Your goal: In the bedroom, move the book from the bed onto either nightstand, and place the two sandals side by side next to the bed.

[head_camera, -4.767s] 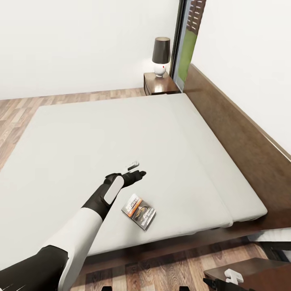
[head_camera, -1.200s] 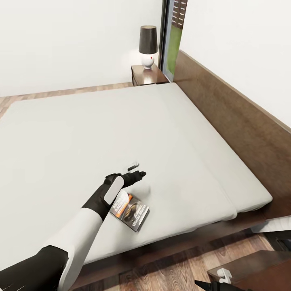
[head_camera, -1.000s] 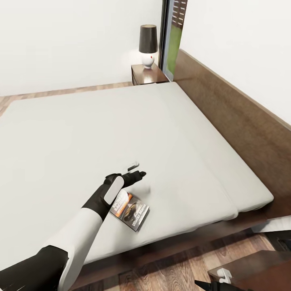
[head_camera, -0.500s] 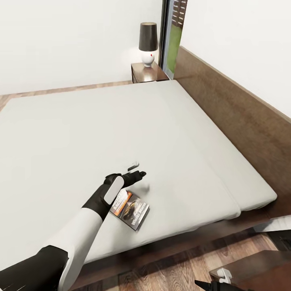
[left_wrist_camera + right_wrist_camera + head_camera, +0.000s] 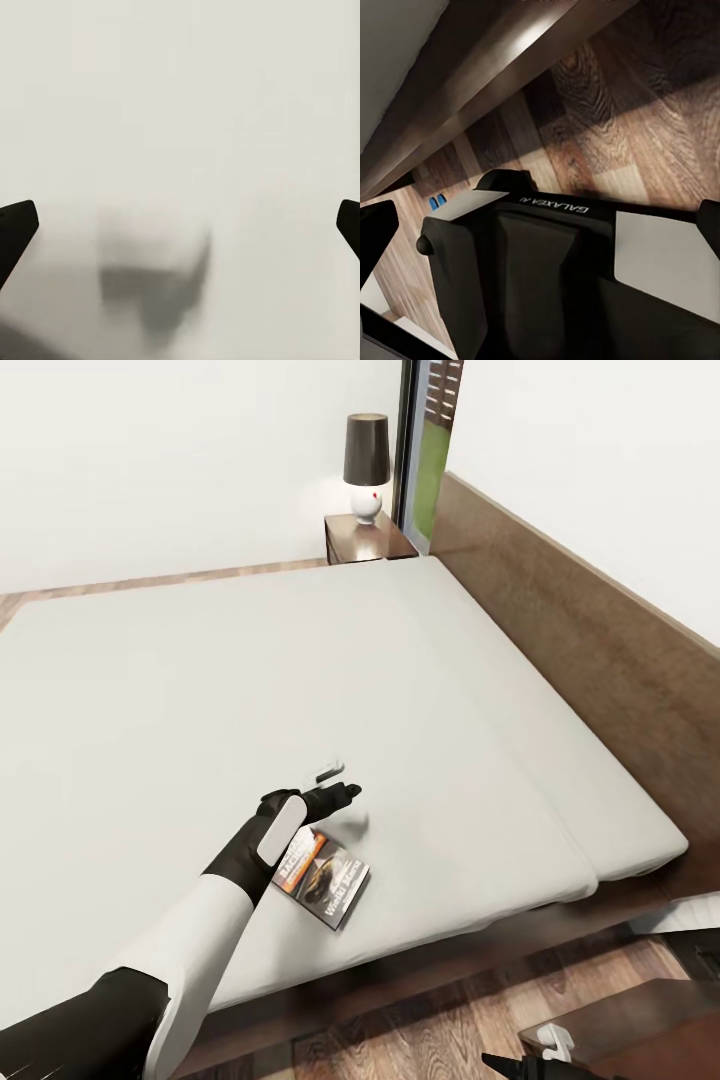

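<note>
nothing moved; left end effector (image 5: 335, 782) spread above flat glossy book (image 5: 322, 876) on matte mattress (image 5: 200, 690).

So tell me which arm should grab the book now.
Left. The left gripper hangs open over the mattress just beyond the book. The right gripper is low beside the bed frame, off the mattress.

Plain light grey mattress (image 5: 250, 680) on a dark brown wooden bed frame (image 5: 590, 650); brown plank floor (image 5: 430, 1030). The book (image 5: 325, 878) has a dark cover, orange stripe, white lettering. White walls (image 5: 170, 460), a black-shaded lamp (image 5: 366, 465) with a white base, and two bright blue sandals (image 5: 437, 202).
</note>
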Tool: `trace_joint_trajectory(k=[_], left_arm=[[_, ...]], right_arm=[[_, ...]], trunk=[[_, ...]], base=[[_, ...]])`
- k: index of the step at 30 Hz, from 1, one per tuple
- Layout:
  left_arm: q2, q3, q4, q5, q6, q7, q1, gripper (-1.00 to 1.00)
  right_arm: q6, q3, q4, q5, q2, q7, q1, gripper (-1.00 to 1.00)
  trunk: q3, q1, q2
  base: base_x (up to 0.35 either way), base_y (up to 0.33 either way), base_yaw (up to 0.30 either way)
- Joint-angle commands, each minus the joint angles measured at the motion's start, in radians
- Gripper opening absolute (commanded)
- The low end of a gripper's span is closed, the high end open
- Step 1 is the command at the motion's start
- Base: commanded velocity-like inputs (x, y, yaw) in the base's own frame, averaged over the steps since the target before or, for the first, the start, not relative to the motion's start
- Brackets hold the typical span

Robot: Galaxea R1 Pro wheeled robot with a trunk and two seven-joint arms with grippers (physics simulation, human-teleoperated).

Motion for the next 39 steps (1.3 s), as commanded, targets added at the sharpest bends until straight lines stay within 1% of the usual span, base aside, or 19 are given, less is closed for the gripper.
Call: trace_joint_trajectory(k=[1, 2, 8, 19, 26, 39], left_arm=[[0.000, -0.001, -0.001, 0.010, 0.003, 0.009, 0.000, 1.00], [0.000, -0.001, -0.001, 0.011, 0.003, 0.009, 0.000, 1.00], [0.000, -0.001, -0.001, 0.010, 0.003, 0.009, 0.000, 1.00], [0.000, -0.001, -0.001, 0.009, 0.003, 0.009, 0.000, 1.00], [0.000, -0.001, -0.001, 0.009, 0.003, 0.009, 0.000, 1.00], [0.000, -0.001, -0.001, 0.010, 0.003, 0.009, 0.000, 1.00]], right_arm=[[0.010, -0.009, -0.001, 0.006, 0.000, 0.004, 0.000, 1.00], [0.010, -0.009, -0.001, 0.006, 0.000, 0.004, 0.000, 1.00], [0.010, -0.009, -0.001, 0.006, 0.000, 0.004, -0.001, 1.00], [0.010, -0.009, -0.001, 0.006, 0.000, 0.004, 0.000, 1.00], [0.010, -0.008, -0.001, 0.006, 0.001, 0.004, -0.001, 1.00], [0.010, -0.009, -0.001, 0.006, 0.001, 0.004, 0.000, 1.00]], trunk=[[-0.001, 0.000, 0.000], [-0.001, 0.000, 0.000], [-0.019, 0.023, -0.042], [-0.019, 0.023, -0.042], [-0.041, 0.050, -0.091], [-0.041, 0.050, -0.091]], base=[[0.000, 0.000, 0.000], [0.000, 0.000, 0.000], [0.000, 0.000, 0.000], [0.000, 0.000, 0.000], [0.000, 0.000, 0.000], [0.000, 0.000, 0.000]])
